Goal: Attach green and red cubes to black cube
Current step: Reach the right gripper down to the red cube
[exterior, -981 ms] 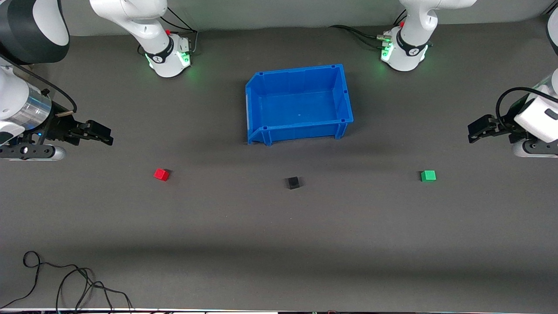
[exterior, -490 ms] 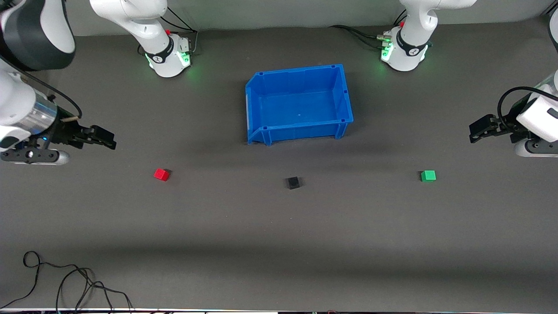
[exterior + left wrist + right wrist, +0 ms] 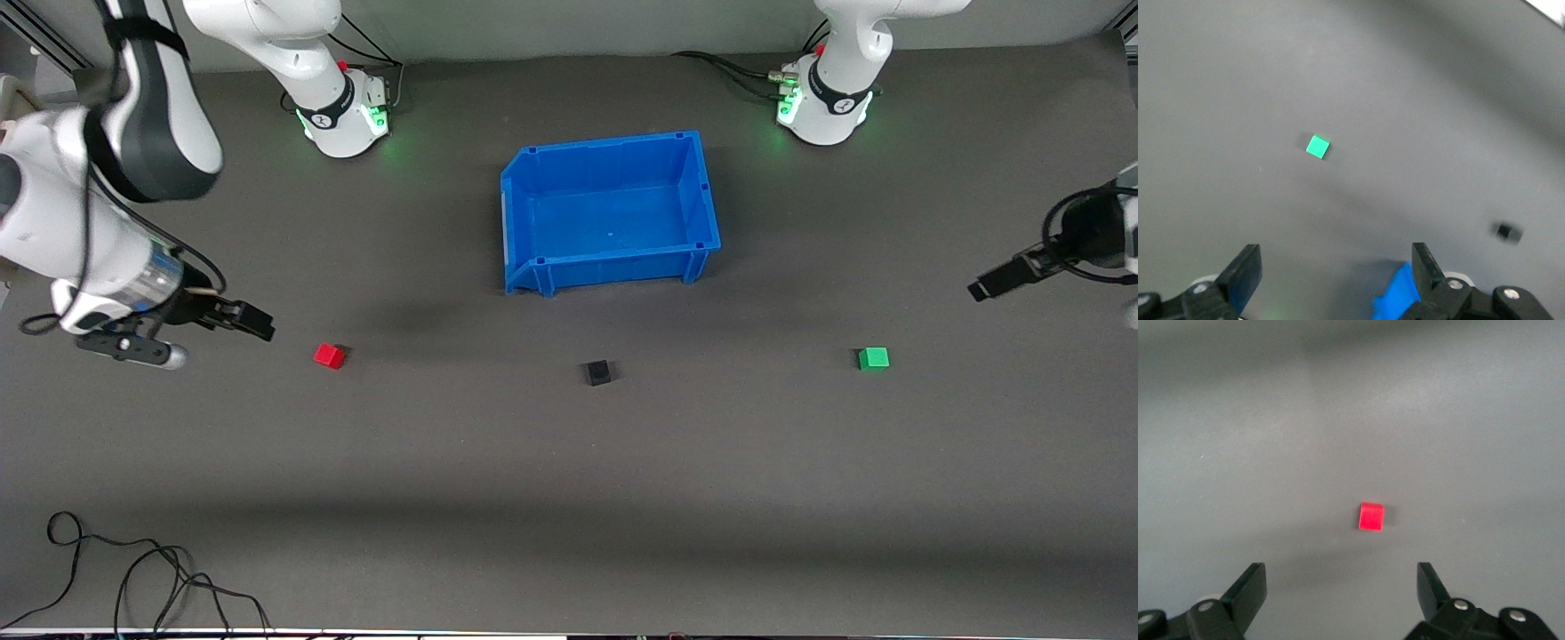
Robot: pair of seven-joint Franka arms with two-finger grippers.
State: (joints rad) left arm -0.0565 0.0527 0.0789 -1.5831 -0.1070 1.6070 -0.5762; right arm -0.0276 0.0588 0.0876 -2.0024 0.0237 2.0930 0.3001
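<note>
Here, no readable writing or brand is showing on any object. The dark grey matte desk [image 3: 569,462] is carrying three cubes lying in a row, well apart: the red cube [image 3: 329,356] toward my right arm's end, the black cube [image 3: 598,372] midway, and the green cube [image 3: 874,357] toward my left arm's end. A blue bin [image 3: 702,191] is sitting farther from the front camera than the black cube. My right gripper [image 3: 253,322] is hovering high above the desk, still well away from the red cube, jaws spread wide and holding nothing. My left gripper [image 3: 989,286] is hanging over the desk near the green cube, jaws likewise wide and unladen. A black cable [image 3: 133,569] is trailing near the desk's front edge.
</note>
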